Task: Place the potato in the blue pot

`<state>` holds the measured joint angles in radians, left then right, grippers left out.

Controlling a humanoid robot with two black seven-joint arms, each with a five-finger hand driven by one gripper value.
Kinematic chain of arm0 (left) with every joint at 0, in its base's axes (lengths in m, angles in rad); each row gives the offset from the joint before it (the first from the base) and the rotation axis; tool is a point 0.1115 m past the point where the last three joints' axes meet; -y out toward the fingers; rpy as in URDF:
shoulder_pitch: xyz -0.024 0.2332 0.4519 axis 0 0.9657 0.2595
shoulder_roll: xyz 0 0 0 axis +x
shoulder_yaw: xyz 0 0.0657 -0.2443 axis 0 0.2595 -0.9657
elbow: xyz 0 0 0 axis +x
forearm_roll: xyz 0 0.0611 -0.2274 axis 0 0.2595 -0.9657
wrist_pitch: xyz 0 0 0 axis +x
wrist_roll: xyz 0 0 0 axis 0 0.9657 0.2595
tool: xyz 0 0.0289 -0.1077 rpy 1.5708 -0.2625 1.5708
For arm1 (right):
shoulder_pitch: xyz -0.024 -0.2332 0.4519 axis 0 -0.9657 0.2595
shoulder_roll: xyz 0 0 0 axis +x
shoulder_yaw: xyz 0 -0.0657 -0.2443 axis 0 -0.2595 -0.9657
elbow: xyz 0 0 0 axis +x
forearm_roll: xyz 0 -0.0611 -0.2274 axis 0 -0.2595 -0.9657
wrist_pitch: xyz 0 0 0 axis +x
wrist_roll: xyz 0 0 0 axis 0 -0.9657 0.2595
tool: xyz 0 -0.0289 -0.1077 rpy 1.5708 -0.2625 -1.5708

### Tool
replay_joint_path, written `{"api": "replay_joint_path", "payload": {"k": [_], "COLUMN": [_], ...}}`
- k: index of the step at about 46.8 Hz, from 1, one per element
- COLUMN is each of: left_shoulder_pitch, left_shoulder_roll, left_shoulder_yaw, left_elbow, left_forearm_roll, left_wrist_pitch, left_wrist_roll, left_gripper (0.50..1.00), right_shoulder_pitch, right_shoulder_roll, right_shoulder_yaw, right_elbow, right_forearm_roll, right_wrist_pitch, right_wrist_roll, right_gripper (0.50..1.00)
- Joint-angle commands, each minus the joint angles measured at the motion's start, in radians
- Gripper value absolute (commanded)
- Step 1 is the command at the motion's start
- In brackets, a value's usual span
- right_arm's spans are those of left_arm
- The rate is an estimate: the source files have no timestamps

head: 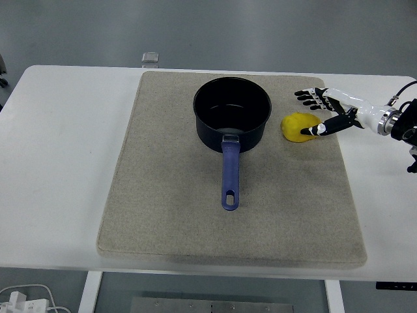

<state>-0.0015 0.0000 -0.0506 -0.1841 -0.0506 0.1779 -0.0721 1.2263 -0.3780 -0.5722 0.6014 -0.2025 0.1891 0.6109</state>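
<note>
The right hand [319, 114] reaches in from 3 o'clock, fingers spread above the potato [299, 126] and the thumb low against its near right side; nothing is closed around it yet, so the hand is open and only beginning to cup it. The potato lies on the grey mat [163, 215], just to the 3 o'clock side of the pot [231, 112] and a little apart from its wall. The pot sits upright near the mat's 12 o'clock edge, empty, its handle [229, 175] pointing toward 6 o'clock. The left hand is not in view. The main risk seems to be the grasp itself: the potato is rounded and smooth-looking, and with the thumb touching only one side, an uneven squeeze could roll it toward the pot or squirt it out across the mat. A shallow fingertip grip could also let it slip during the lift. On the carry toward 9 o'clock, too low a path could knock the rim and shift the pot on the mat, which sits on the white desk [58, 143].
</note>
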Motion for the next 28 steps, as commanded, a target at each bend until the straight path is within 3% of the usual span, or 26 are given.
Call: {"api": "replay_joint_path", "payload": {"k": [1,20,26,28], "left_shoulder_pitch": [0.000,0.000,0.000,0.000], "left_shoulder_roll": [0.000,0.000,0.000,0.000], "left_shoulder_yaw": [0.000,0.000,0.000,0.000], "left_elbow": [0.000,0.000,0.000,0.000], "left_forearm_roll": [0.000,0.000,0.000,0.000], "left_wrist_pitch": [0.000,0.000,0.000,0.000], "left_wrist_roll": [0.000,0.000,0.000,0.000], "left_gripper": [0.992,0.992,0.994,0.992], "right_shoulder_pitch": [-0.007,-0.037,-0.040,-0.044], "right_shoulder_roll": [0.002,0.004,0.004,0.004], "right_shoulder_yaw": [0.000,0.002,0.002,0.003], "right_elbow": [0.000,0.000,0.000,0.000], "right_forearm_roll": [0.000,0.002,0.003,0.005], "right_wrist_pitch": [-0.007,-0.045,-0.051,-0.054], "right_wrist_roll": [0.000,0.000,0.000,0.000], "right_gripper": [0.928,0.924,0.893,0.834]}}
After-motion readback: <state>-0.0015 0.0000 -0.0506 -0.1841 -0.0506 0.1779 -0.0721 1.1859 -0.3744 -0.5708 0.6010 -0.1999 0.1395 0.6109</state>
